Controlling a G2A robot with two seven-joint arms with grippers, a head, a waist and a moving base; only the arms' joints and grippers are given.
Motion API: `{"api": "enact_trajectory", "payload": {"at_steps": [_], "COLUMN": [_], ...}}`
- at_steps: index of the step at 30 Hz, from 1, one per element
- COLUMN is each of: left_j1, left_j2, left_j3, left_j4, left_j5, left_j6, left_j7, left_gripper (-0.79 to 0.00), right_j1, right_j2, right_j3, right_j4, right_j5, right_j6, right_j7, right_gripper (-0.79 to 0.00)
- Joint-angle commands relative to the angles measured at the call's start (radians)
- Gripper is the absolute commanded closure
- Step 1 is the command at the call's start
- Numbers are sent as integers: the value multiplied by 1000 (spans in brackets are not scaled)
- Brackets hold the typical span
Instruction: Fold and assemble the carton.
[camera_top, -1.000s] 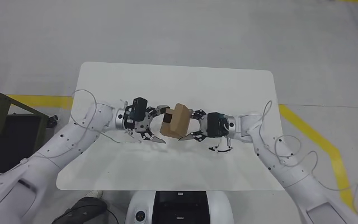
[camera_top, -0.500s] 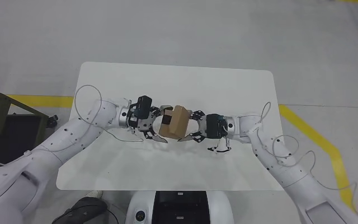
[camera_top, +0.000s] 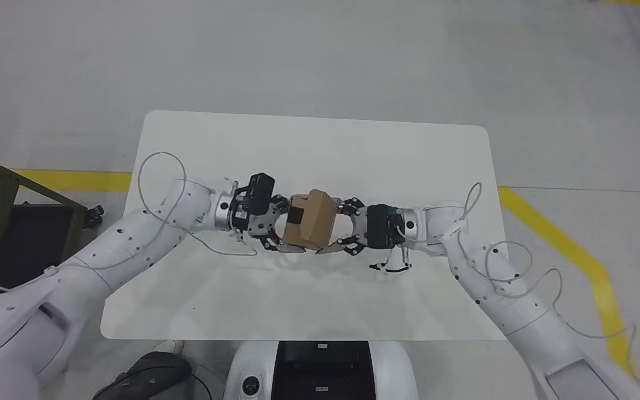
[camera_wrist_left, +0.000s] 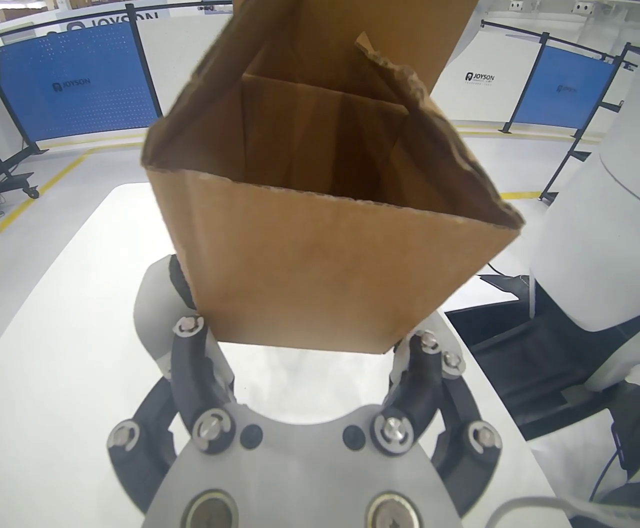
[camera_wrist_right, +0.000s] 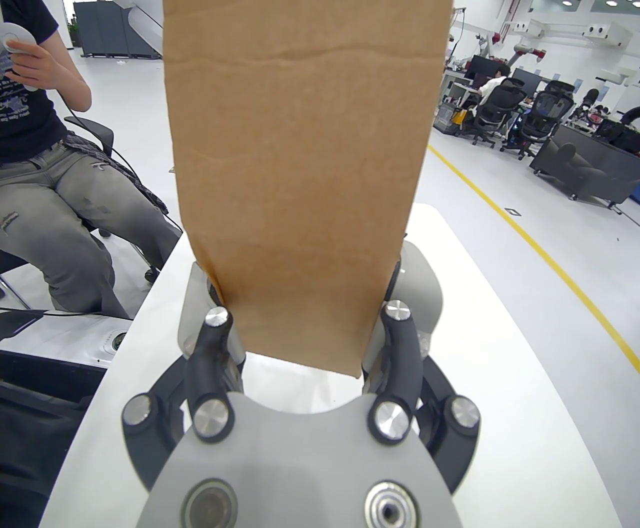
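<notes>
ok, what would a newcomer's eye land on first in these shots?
The brown carton, over the middle of the white table, gripped at one end by the right claw, with the left claw closing on the other. In the left wrist view its near end gapes open, hollow inside, with one ragged edge. The right wrist view faces a plain flat panel.
</notes>
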Motion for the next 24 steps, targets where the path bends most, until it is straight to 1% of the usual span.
{"api": "enact_trajectory", "payload": {"at_steps": [1, 2, 5, 6, 8, 10, 12, 14, 20, 22, 24], "left_j1": [-4, -4, -5, -5, -5, -5, -5, -7, -5, -3, 3], "left_j2": [2, 3, 6, 7, 9, 11, 14, 15, 14, 12, 9], "left_j3": [4, 5, 8, 9, 10, 10, 6, -1, -19, -28, -34], "left_j4": [0, 0, -1, -1, -1, 0, 12, 32, 74, 93, 99], "left_j5": [-7, -12, -25, -28, -37, -45, -47, -38, -11, 4, 8], "left_j6": [0, 0, 0, 0, 0, 0, 0, 0, 0, 18, 36], "left_j7": [0, 0, 0, 0, 0, 0, 0, 0, -1, -21, -50], "left_gripper": [-468, -449, -471, -486, -499, -514, -551, -560, -529, -526, -529], "right_j1": [-1, -2, -4, -4, -4, -4, -4, -5, -33, -53, -80], "right_j2": [0, 1, 1, 1, 1, 1, 0, 0, 12, 18, 22], "right_j3": [2, 2, 4, 4, 3, 2, 1, 3, 45, 74, 107], "right_j4": [-1, -1, -3, -4, -3, -3, 1, 7, 5, 6, -15], "right_j5": [0, 0, -1, -1, -2, -2, 2, 5, 28, 54, 120], "right_j6": [0, 0, 2, 2, -1, 0, 0, 1, 17, 43, 81], "right_j7": [-1, -2, -6, -7, -7, -6, -5, -1, 28, 77, 140], "right_gripper": [-292, -311, -360, -391, -563, -773, -785, -785, -785, -785, -785]}}
